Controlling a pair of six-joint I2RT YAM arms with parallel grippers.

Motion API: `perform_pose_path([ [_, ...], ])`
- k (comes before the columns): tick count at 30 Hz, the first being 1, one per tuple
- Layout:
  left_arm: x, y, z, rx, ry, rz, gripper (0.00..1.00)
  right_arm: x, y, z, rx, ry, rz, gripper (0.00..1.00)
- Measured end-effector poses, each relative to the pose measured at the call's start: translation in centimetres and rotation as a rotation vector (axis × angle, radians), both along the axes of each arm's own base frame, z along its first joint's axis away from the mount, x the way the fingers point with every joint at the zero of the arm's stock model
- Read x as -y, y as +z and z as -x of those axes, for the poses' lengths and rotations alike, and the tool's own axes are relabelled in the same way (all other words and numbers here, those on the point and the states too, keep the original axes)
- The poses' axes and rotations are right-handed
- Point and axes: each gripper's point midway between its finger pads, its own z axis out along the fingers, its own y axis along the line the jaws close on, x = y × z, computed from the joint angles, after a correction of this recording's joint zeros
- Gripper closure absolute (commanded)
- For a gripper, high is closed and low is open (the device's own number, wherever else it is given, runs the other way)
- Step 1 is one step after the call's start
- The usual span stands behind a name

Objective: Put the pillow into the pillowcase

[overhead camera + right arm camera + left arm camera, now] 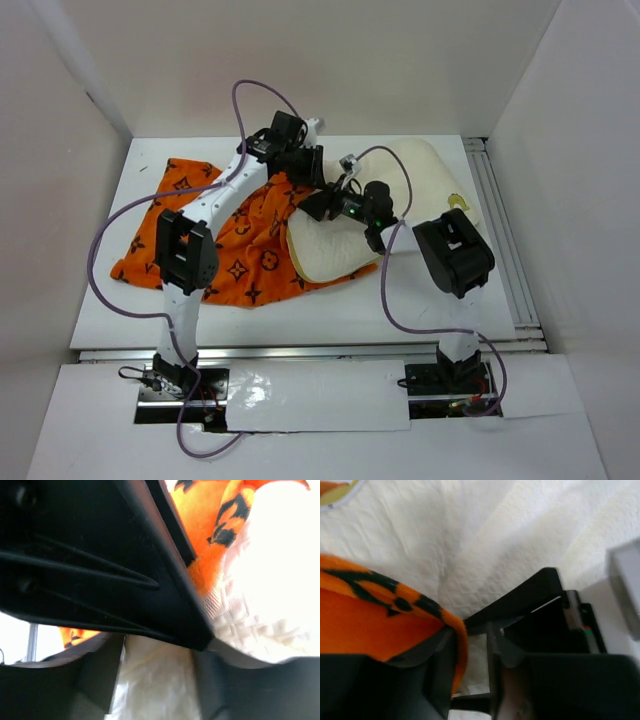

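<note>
Pillow (pixel 425 185): one, cream, at 3 o'clock of the pillowcase, overlapping it.
Pillowcase (pixel 235 240): one, orange, crumpled.
Left gripper (pixel 472 647): narrowly parted, orange hem draped against one finger.
Right gripper (pixel 157 655): about half parted, pillow fabric in the gap.

- From above, the white-and-black arms (pixel 215 200) hide from you where the cream-white quilted pillow (pixel 430 180) meets the orange brown-printed pillowcase (pixel 250 245).
- Both wrist views crop both items.

The pillow (pixel 430 178) is cream-white with a quilted diamond pattern and yellow-green piping. The pillowcase (pixel 250 240) is bright orange with dark brown flower and monogram motifs.
</note>
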Motion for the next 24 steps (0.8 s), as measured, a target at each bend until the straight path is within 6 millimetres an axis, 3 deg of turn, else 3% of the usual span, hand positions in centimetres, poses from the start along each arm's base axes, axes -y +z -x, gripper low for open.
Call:
perform_pose_path([
  [1, -0.2, 0.0, 0.1, -0.006, 0.003, -0.001, 0.49, 0.2, 0.1, 0.1, 0.007, -0.006, 0.011, 0.28],
  [2, -0.4, -0.1, 0.3, -0.018, 0.005, -0.005, 0.35, 0.6, 0.1, 0.3, 0.010, -0.017, 0.026, 0.24],
  [5, -1.4, -0.6, 0.6, -0.057, 0.026, -0.012, 0.14, 2.2, 1.3, 1.5, 0.013, -0.067, 0.094, 0.16],
  [6, -1.8, -0.8, 0.7, -0.067, 0.036, -0.015, 0.00, 2.8, 2.1, 1.8, 0.020, -0.091, 0.115, 0.09],
  [10, -4.3, -0.3, 0.5, -0.094, 0.101, -0.028, 0.00, 5.2, 4.9, 2.0, 0.037, -0.205, 0.212, 0.09],
  [12, -6.0, 0.3, -0.2, -0.087, 0.145, -0.042, 0.00, 6.1, 5.1, 1.7, 0.032, -0.248, 0.267, 0.09],
  [14, -7.8, 1.4, -1.7, -0.074, 0.192, -0.049, 0.00, 7.0, 4.5, 1.2, 0.005, -0.283, 0.332, 0.09],
  [18, -10.1, 4.2, -6.7, 0.038, 0.267, -0.023, 0.00, 8.1, 2.9, 0.0, -0.070, -0.322, 0.438, 0.09],
  [20, -11.5, 3.8, -8.3, 0.067, 0.297, -0.034, 0.00, 8.4, 2.7, -1.2, -0.089, -0.344, 0.471, 0.09],
  [24, -12.9, 0.7, -10.1, 0.083, 0.305, -0.094, 0.00, 8.4, 1.7, -3.3, -0.116, -0.388, 0.534, 0.09],
])
